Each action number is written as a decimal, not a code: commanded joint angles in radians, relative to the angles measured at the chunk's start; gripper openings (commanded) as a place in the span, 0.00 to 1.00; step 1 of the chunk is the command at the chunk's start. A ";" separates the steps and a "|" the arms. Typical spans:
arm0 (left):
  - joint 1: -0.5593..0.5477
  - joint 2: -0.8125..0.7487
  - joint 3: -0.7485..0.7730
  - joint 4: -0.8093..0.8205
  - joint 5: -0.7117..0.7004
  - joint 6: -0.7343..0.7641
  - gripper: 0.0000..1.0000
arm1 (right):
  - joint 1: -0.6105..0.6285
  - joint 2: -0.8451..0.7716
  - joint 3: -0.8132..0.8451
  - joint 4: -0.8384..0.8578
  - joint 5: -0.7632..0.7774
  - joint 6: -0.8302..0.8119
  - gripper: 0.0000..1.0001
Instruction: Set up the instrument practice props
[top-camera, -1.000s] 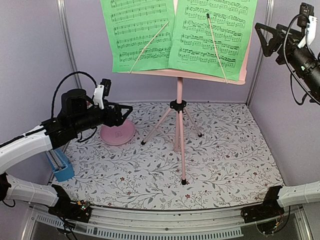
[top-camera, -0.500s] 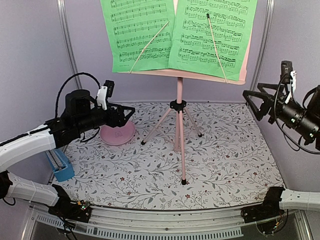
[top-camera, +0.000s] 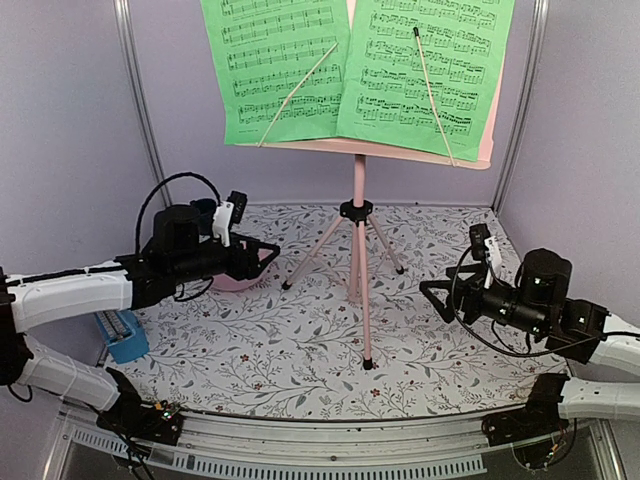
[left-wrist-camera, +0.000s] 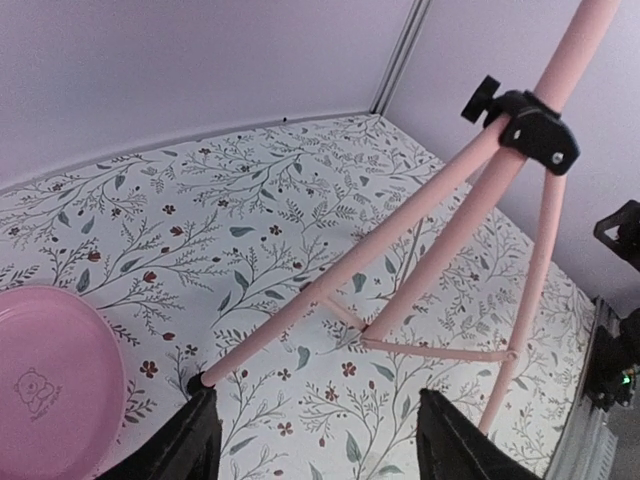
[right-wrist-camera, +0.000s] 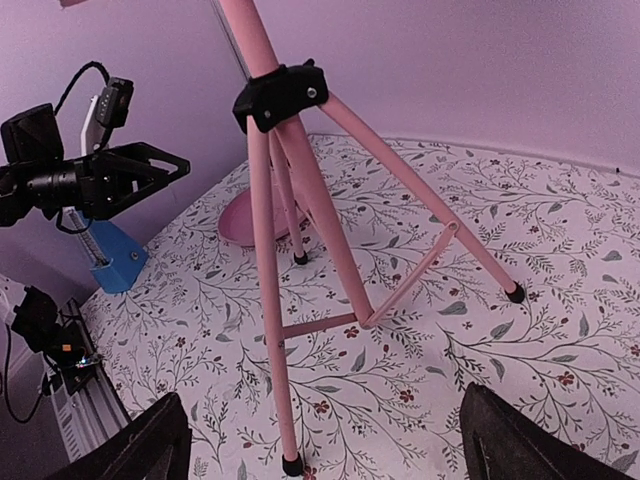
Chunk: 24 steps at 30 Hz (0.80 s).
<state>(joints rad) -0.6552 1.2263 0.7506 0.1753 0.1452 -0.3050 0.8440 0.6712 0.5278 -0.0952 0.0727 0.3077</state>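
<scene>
The pink tripod music stand stands at mid-table, with two green sheet-music pages on its desk under thin retaining wires. The blue metronome sits at the left edge, apart from the stand. My left gripper is open and empty, low beside the stand's left leg, in front of the pink disc. My right gripper is open and empty, low on the right, facing the tripod. The left wrist view shows the legs past the open gripper. The right wrist view shows the hub, the metronome and the open gripper.
A round pink disc lies left of the stand, partly hidden by my left gripper; it also shows in the wrist views. A small dark blue cup sits behind my left arm. Lilac walls close in the floral mat.
My right arm has swung down from high at the right wall to low over the mat. My left gripper has moved a little right and down, toward the stand's leg.
</scene>
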 joint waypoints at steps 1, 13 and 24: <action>0.014 0.073 -0.052 0.112 0.064 -0.027 0.66 | -0.002 0.099 -0.053 0.212 -0.019 0.073 0.93; 0.007 0.278 -0.120 0.269 0.046 -0.006 0.55 | 0.055 0.428 -0.138 0.510 -0.064 0.115 0.90; 0.005 0.425 0.007 0.227 -0.047 0.121 0.54 | 0.074 0.648 -0.096 0.599 -0.076 0.156 0.89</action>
<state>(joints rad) -0.6544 1.6314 0.6891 0.3992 0.1452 -0.2810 0.9054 1.2861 0.4049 0.4259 0.0074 0.4343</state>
